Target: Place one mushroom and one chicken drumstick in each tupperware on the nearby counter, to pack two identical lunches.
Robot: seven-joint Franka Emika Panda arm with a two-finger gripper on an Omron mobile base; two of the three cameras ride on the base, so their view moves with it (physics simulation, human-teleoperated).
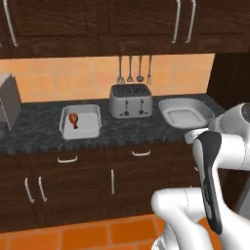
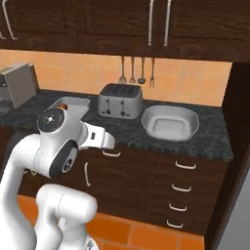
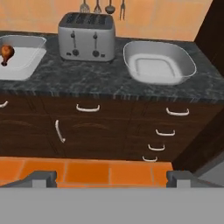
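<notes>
A silver four-slot toaster [image 1: 130,100] stands upright against the orange tiled wall [image 1: 58,75]. Above it four metal utensils [image 1: 134,69] hang in a row from the wall, just below the dark wood upper cabinets [image 1: 97,22]. A grey box-shaped appliance [image 1: 9,100] stands far to the left of the toaster. The floor [image 1: 93,237] is orange tile.

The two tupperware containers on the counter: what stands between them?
A silver toaster stands between the rectangular tupperware, which holds one chicken drumstick, and the rounded tupperware. The left base view shows this clearly.
</notes>
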